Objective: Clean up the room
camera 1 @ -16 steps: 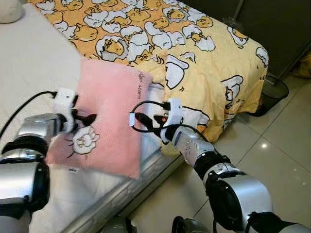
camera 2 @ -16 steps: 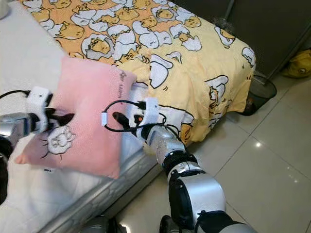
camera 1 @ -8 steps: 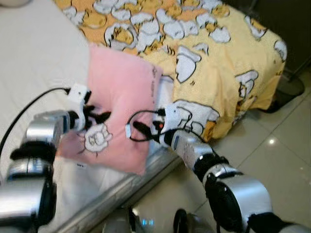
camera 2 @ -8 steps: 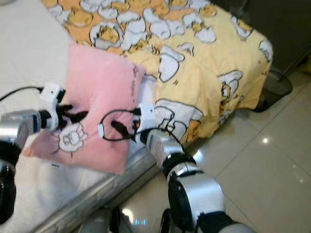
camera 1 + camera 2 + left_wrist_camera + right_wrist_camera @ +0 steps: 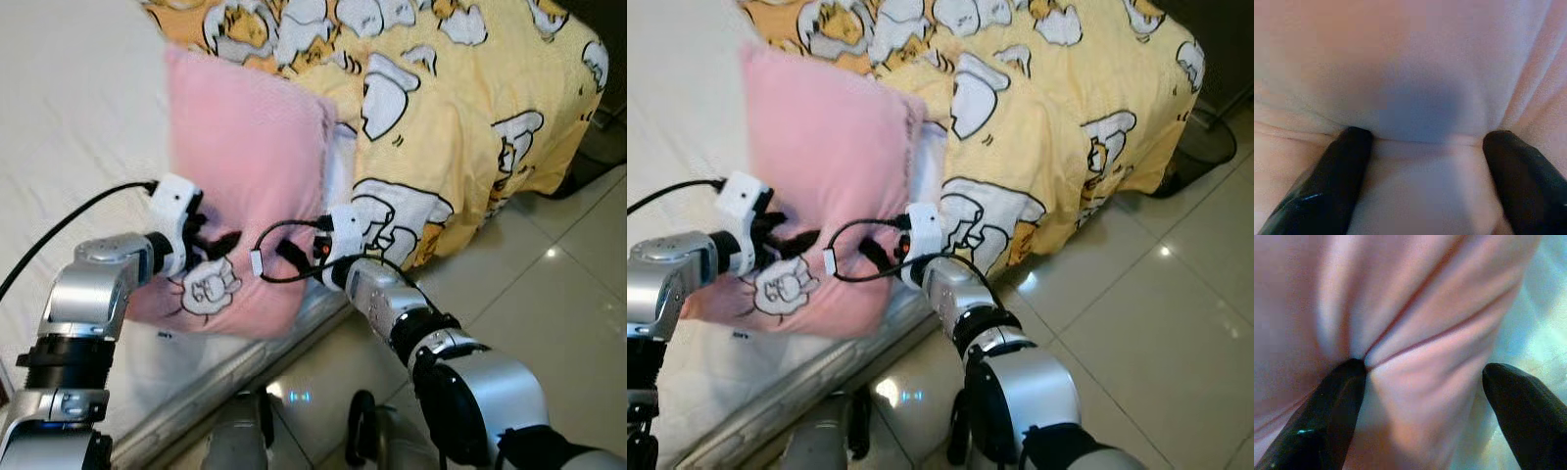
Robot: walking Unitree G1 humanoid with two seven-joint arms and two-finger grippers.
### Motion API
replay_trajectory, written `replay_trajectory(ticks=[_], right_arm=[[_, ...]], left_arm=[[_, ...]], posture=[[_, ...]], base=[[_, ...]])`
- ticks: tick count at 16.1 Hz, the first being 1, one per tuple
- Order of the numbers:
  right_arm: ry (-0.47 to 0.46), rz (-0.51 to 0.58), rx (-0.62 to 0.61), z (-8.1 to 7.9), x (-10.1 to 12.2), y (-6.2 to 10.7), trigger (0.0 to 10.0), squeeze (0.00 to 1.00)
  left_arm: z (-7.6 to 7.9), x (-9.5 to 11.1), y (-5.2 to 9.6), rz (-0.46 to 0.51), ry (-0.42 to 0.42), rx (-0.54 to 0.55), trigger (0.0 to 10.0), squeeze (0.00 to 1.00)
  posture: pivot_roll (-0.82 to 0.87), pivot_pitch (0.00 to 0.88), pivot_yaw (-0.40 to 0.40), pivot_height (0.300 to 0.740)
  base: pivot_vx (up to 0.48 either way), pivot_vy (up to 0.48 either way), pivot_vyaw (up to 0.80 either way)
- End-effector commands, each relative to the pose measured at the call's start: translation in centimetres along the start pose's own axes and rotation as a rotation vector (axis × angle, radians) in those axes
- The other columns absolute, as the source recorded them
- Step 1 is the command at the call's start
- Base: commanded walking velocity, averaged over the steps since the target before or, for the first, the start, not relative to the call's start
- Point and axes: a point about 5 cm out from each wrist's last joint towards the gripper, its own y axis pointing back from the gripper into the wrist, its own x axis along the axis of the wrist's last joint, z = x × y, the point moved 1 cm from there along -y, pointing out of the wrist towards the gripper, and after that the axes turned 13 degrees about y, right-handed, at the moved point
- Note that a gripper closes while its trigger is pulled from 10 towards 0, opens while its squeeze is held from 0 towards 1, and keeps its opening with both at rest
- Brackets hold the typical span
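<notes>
A pink pillow with a small cartoon rabbit print lies on the bed near its edge, held between both arms. My left gripper presses into its left face by the rabbit, fingers spread. On the pillow's right edge, my right gripper pushes in from the floor side, also spread. In the left wrist view pink fabric bulges between the two black fingers. The right wrist view has creased pink cloth between wide-apart fingers.
The bed has a bare white mattress and a yellow duck-print blanket hanging over its far corner. The mattress edge runs just below the pillow. Shiny tiled floor lies to the right, with a dark mesh bin beyond.
The pillow still lies on the bed, between both grippers. The arms have lowered. The camera has also shifted.
</notes>
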Motion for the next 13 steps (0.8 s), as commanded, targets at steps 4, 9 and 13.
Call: replay_trajectory(ticks=[4, 9, 13], right_arm=[[-0.084, 0.035, 0.214, -9.3, 1.0, -2.6, 0.0, 0.00], [-0.155, 0.094, 0.299, -10.9, 2.3, -2.8, 0.0, 0.00], [-0.167, 0.107, 0.334, -11.5, 2.6, -2.8, 0.0, 0.00]], left_arm=[[-0.5, -4.2, -0.7, -0.110, 0.071, 0.124, 0.0, 0.00], [-1.2, -3.0, -0.3, -0.047, 0.094, 0.179, 0.0, 0.00], [-2.3, -2.8, 0.0, -0.013, 0.075, 0.263, 0.0, 0.00]], posture=[[0.33, 0.368, -0.062, 0.740], [0.33, 0.366, -0.064, 0.740], [0.31, 0.351, -0.070, 0.740]], base=[[0.000, 0.000, 0.00], [0.000, 0.000, 0.00], [0.000, 0.000, 0.00]])
